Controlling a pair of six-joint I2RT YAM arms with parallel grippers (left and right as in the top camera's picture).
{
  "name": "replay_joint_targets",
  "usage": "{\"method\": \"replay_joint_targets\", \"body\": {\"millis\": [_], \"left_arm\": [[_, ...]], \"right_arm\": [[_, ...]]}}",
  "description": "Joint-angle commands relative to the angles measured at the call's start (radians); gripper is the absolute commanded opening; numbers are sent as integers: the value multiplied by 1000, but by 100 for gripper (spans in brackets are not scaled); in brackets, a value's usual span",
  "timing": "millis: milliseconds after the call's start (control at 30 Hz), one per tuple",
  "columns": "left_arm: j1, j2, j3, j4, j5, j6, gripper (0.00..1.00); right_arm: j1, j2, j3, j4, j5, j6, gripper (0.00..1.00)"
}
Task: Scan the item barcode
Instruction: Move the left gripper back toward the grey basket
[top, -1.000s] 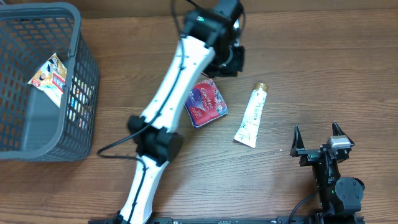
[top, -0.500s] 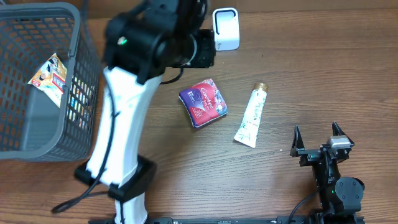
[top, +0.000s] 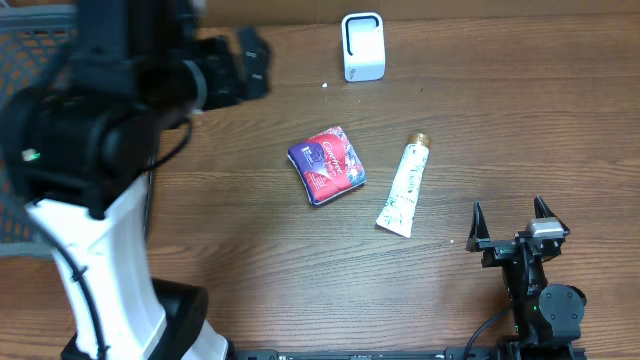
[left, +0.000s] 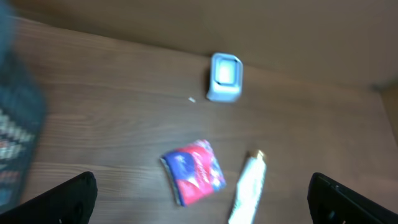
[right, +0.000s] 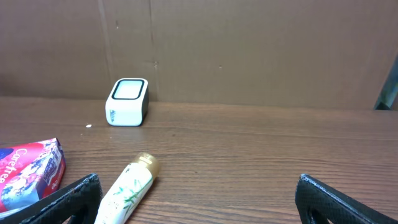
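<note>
White left arm (top: 95, 250) upright, end effector (top: 252, 65) spread

The left arm (top: 95, 260) has a white link, bulky black joints and a green light (top: 33, 155); the right tool (top: 508, 214) is black, grey-topped.

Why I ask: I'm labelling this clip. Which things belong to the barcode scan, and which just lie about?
For the job:
white scanner
red and blue pouch and white tube; either may be the item to scan

Lying about:
grey basket
small white crumb near the scanner
</note>
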Motion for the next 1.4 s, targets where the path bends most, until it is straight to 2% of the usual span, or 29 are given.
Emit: {"method": "replay_joint_targets", "body": {"millis": [0,133,333,567,767,1067,1367], "left_arm": [[106,-43,14,-2,-16,9,100],[232,-47,10,-2,-27,16,100],[397,-47,-18,-2,-128,16,100],[603,-47,-67,-2,-146,15,100],[723,-43,-157,-2,-214,-16,100],[785,18,-290,76,-221,-22,100],[785,190,-296,183,-218,-38,100]], "right_arm": [[-2,-8,-10,6,10,-1,100],[-2,-8,-10,6,10,-1,100],[-2,-8,-10,6,10,-1,100],[-2,-8,-10,6,10,-1,100],[-2,-8,-10,6,10,-1,100],[-2,-8,-10,6,10,-1,100],[-2,-8,-10,6,10,-1,100]]}}
